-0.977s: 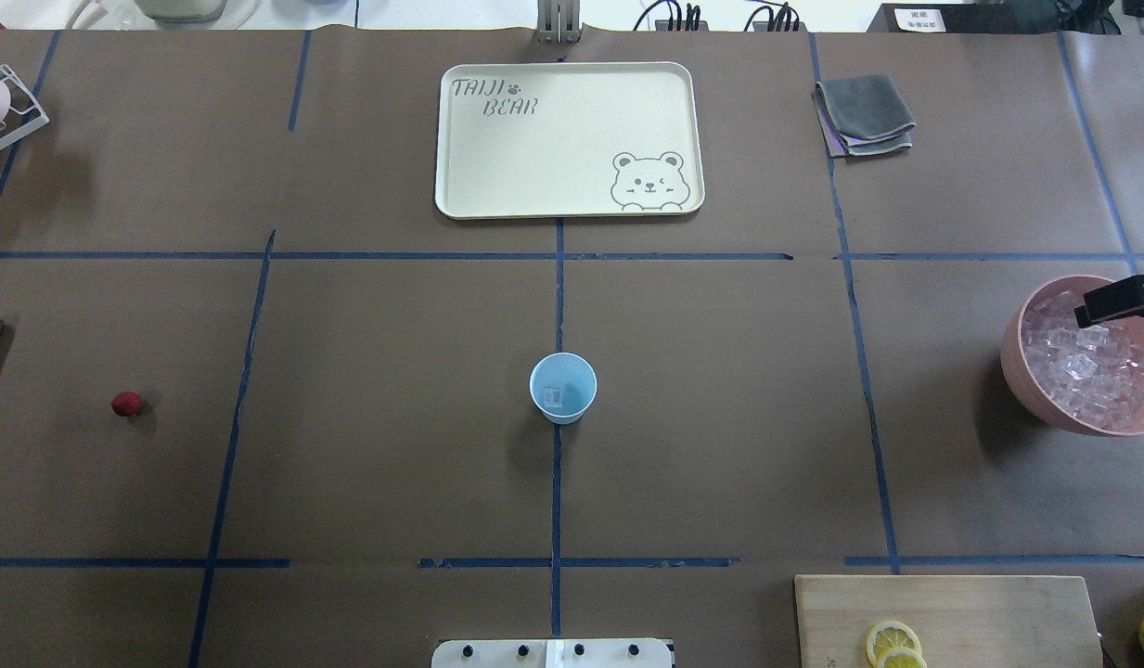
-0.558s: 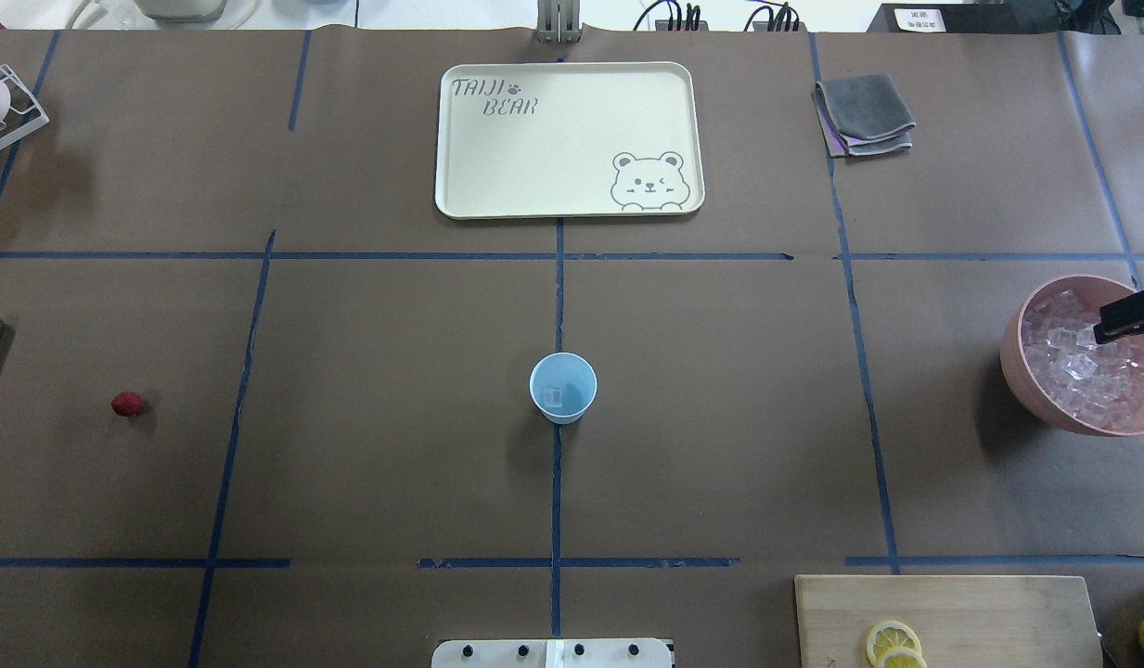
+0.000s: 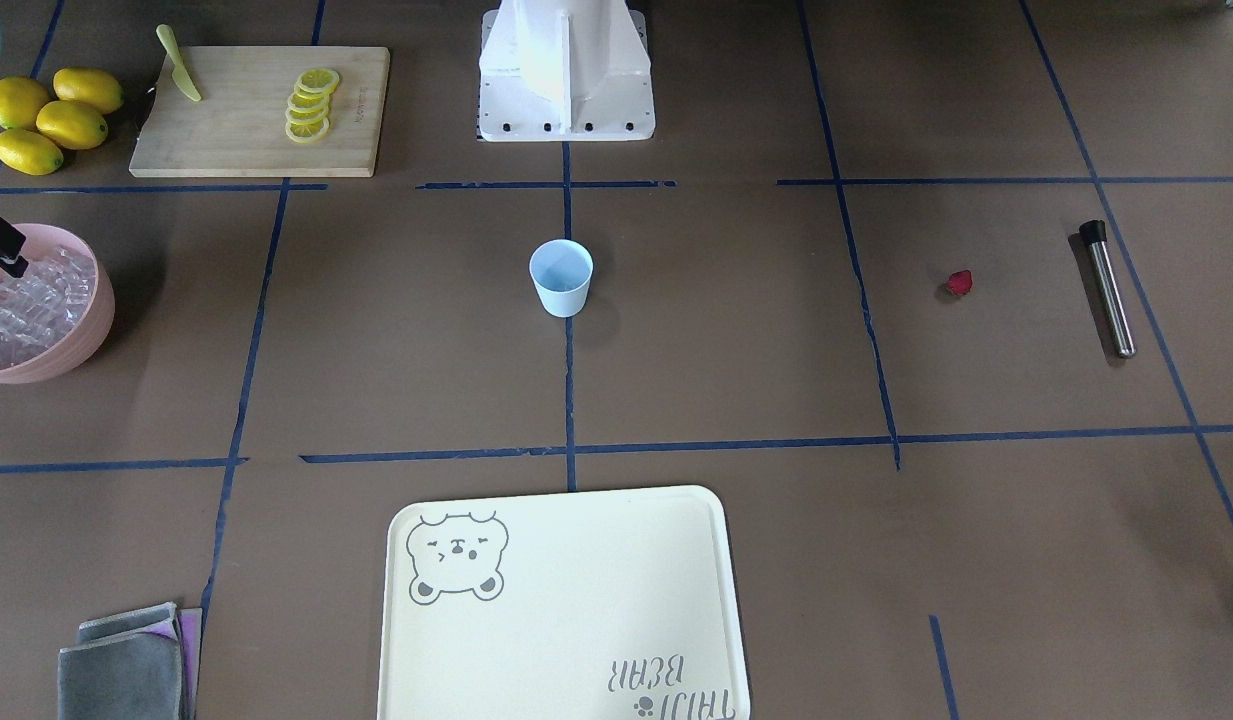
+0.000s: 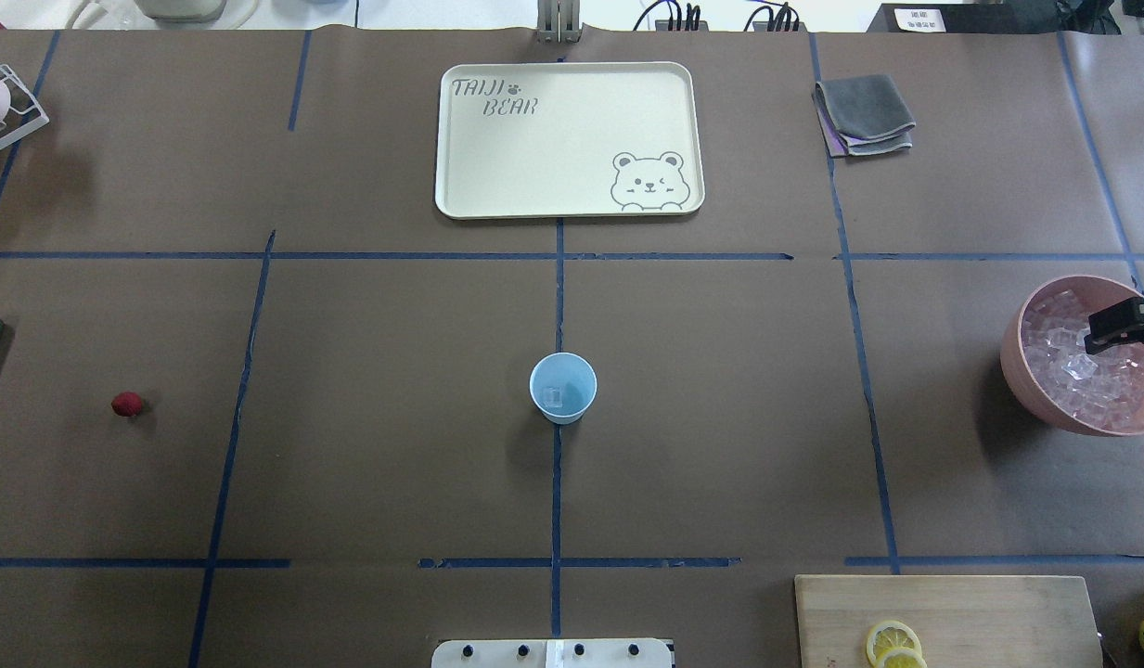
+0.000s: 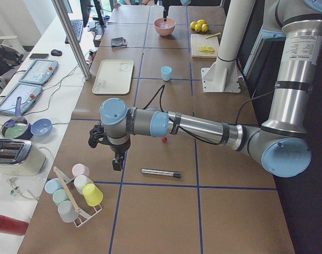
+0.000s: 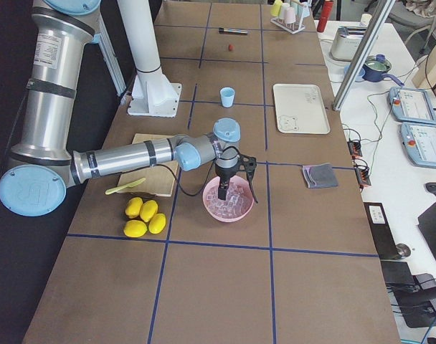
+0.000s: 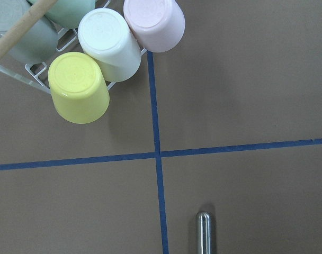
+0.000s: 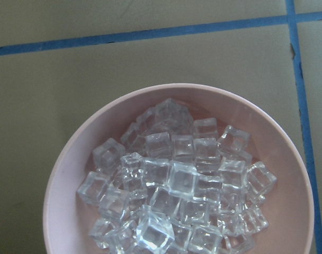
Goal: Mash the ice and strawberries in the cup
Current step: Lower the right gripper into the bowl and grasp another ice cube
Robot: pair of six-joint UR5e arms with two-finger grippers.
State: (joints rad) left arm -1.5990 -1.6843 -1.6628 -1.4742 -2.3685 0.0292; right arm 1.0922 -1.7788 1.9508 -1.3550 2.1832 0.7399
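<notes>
The light blue cup (image 4: pixel 562 388) stands upright at the table's centre with one ice cube (image 4: pixel 553 397) in it. The rest of the ice (image 8: pixel 177 185) is heaped in a pink bowl (image 4: pixel 1021 390) at the right edge. My right gripper (image 6: pixel 234 193) hangs over that bowl, open, with one black finger (image 4: pixel 1114 322) just above the cubes and holding nothing. The strawberry (image 4: pixel 126 404) lies alone on the far left. My left gripper (image 5: pixel 117 163) hovers near the cup rack, shown only in the exterior left view, so I cannot tell whether it is open or shut.
A steel muddler (image 3: pixel 1111 290) lies beyond the strawberry. A cream bear tray (image 4: pixel 497 167) and folded grey cloths (image 4: pixel 864 113) sit at the back. A cutting board (image 3: pixel 236 130) holds lemon slices and a knife, with whole lemons (image 3: pixel 46 115) beside it. Upturned cups (image 7: pixel 103 63) fill a rack.
The right gripper's finger has dropped lower over the pink bowl, closer to the ice. The cup, the strawberry and everything else have stayed put.
</notes>
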